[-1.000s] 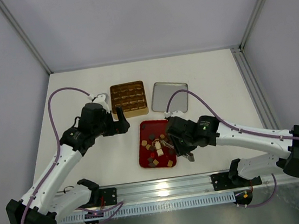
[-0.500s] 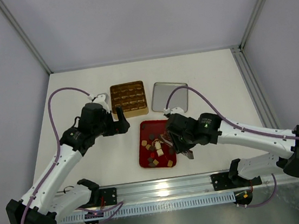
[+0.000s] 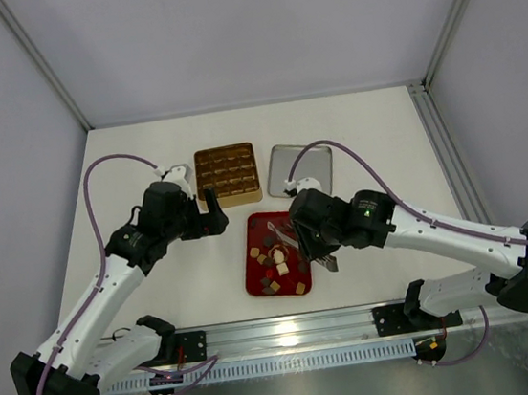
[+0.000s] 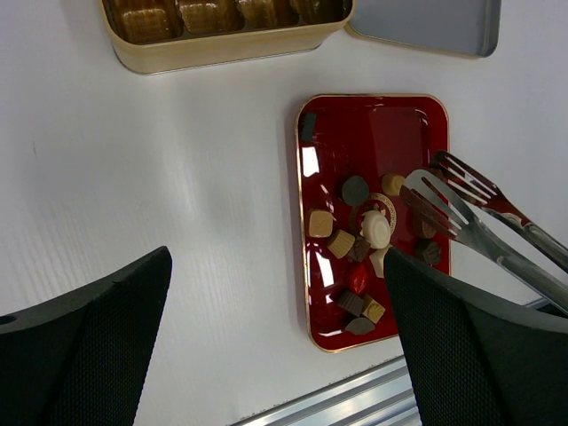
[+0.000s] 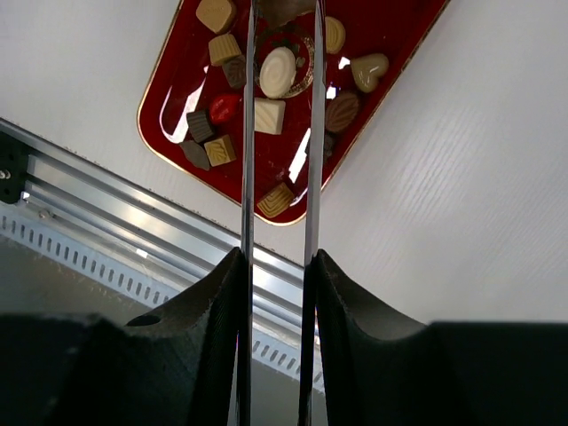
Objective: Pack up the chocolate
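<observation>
The chocolate (image 5: pixel 278 71), dark, tan and cream pieces plus one red and one heart-shaped, clusters in the red tray's (image 4: pixel 390 133) near half on the desk (image 3: pixel 143 154). The right fingers (image 5: pixel 209 302) are clamped on metal tongs (image 4: pixel 453 209) above it. The left fingers (image 4: pixel 98 355) stand wide apart.

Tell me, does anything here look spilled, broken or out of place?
Nothing stands out. The chocolate all lies on the red tray, none on the table. The gold box sits flat with its silver lid beside it. The right gripper holds metal tongs over the tray.
</observation>
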